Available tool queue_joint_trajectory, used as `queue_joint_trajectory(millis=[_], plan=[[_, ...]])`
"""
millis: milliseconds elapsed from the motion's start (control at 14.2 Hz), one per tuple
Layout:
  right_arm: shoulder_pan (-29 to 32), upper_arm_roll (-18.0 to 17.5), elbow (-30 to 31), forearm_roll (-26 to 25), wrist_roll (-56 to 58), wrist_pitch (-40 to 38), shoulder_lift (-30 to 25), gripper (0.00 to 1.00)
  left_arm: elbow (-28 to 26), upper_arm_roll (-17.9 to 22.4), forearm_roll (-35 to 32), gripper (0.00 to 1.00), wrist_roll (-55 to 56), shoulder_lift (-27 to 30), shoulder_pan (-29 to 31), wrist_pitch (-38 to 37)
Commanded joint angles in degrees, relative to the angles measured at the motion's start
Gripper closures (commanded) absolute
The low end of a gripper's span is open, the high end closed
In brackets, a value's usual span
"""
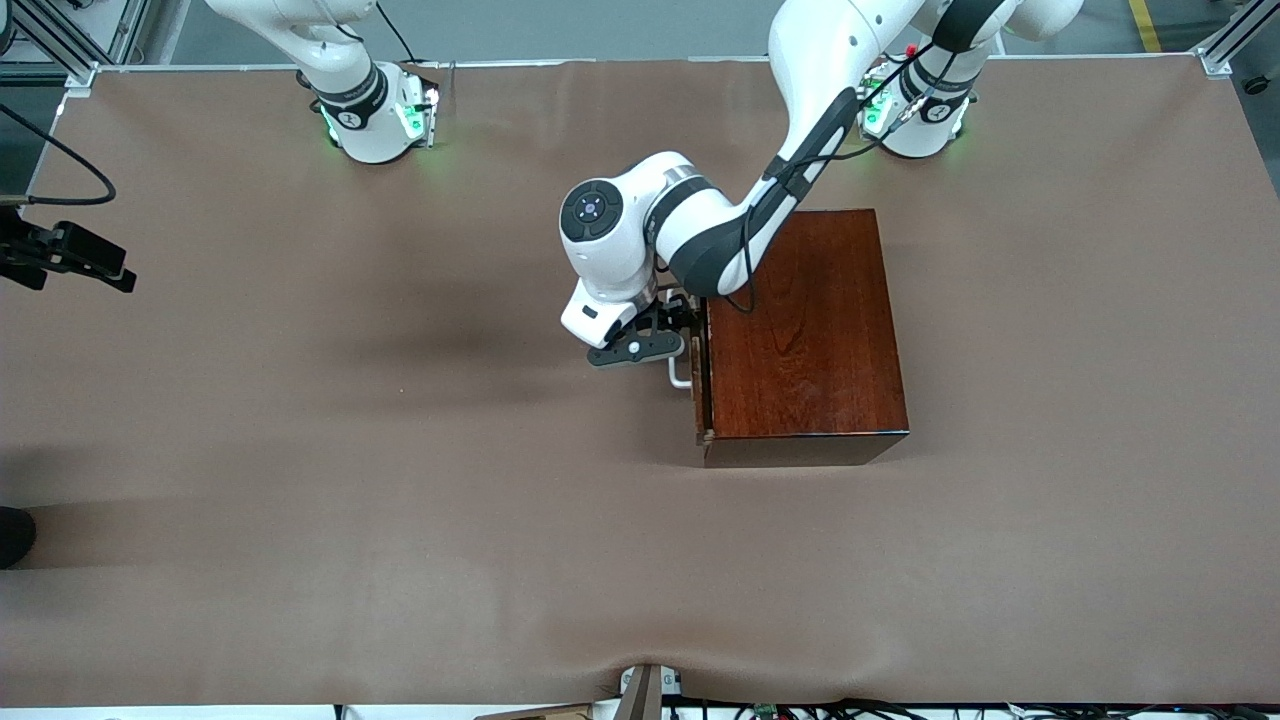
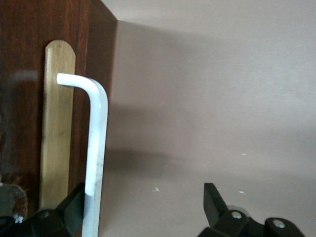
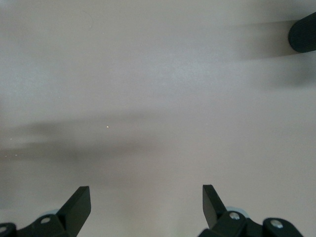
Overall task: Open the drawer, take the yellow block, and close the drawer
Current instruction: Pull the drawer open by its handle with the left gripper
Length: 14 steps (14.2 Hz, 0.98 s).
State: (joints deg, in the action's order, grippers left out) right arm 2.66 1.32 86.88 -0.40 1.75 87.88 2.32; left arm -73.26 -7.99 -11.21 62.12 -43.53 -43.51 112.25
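- The left gripper (image 2: 143,210) was found at the front of the drawer (image 1: 701,375), fingers spread wide, nothing clamped.
- The white handle (image 2: 96,153) was seen between the fingers, just beside one fingertip (image 2: 74,202); contact could not be confirmed.
- The drawer was noted as nearly shut in the dark wooden box (image 1: 805,330), near mid-table.
- The yellow block was not seen in any view.
- The right gripper (image 3: 146,205) was recorded waiting wide open and empty over bare table (image 3: 158,98).

There were two robot arms, one wooden box (image 1: 805,335) with one drawer (image 1: 701,385), one white handle (image 2: 96,148), and one table (image 1: 300,450).
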Motion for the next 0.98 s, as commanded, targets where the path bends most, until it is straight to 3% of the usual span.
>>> queue_joint_trajectory(millis=[0,913], plan=[[0.1,-0.3,-0.4,0.6,0.3,0.1,0.0,0.0,3.4,-0.2,2.0,0.0,0.8,-2.1,-0.6,1.0],[0.0,-0.3,-0.2,0.1,0.6,0.9,-0.1,0.0,3.5,-1.1,3.2,0.0,0.5,-3.2,-1.9,10.4]])
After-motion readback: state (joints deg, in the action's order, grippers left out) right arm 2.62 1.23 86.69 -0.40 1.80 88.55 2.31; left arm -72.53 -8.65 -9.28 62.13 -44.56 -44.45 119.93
